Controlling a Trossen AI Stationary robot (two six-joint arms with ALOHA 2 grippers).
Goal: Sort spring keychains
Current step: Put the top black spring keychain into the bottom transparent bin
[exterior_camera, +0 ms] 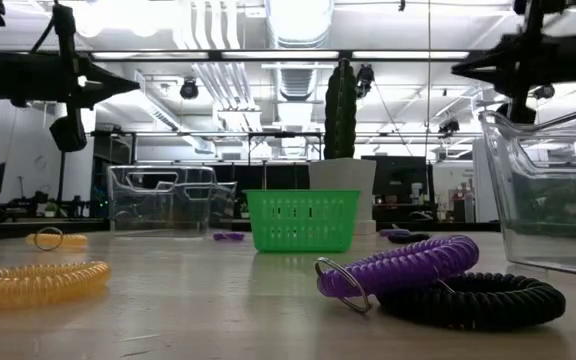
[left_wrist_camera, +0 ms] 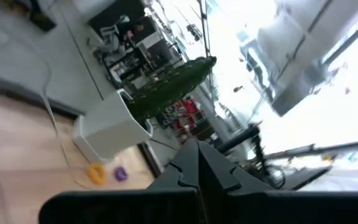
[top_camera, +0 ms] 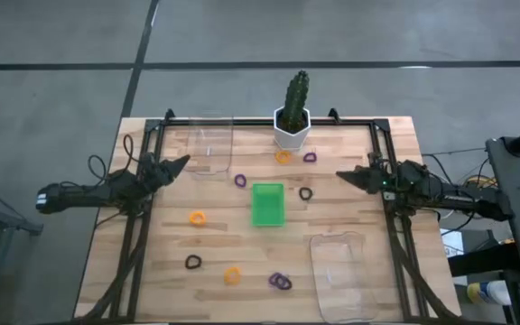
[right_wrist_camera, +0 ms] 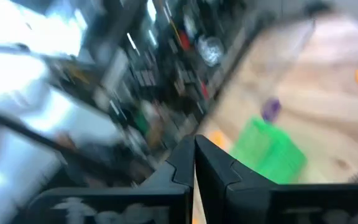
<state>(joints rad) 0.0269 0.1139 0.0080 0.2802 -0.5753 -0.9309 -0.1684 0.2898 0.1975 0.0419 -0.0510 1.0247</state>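
Observation:
Several small coiled keychains lie flat and scattered on the wooden table: orange ones (top_camera: 197, 218) (top_camera: 232, 275) (top_camera: 283, 156), purple ones (top_camera: 240, 180) (top_camera: 310, 157) (top_camera: 281, 282), black ones (top_camera: 305, 193) (top_camera: 193, 262). In the low view a purple one (exterior_camera: 398, 268) leans on a black one (exterior_camera: 473, 298), with an orange one (exterior_camera: 33, 282) to the left. My left gripper (top_camera: 182, 162) hangs shut above the table's left side. My right gripper (top_camera: 341, 175) hangs shut above the right side. Neither touches anything.
A small green tray (top_camera: 267, 204) stands mid-table. One clear tray (top_camera: 210, 144) sits at the far left, another (top_camera: 341, 275) at the near right. A cactus in a white pot (top_camera: 292, 122) stands at the far edge. Bare wood lies between the keychains.

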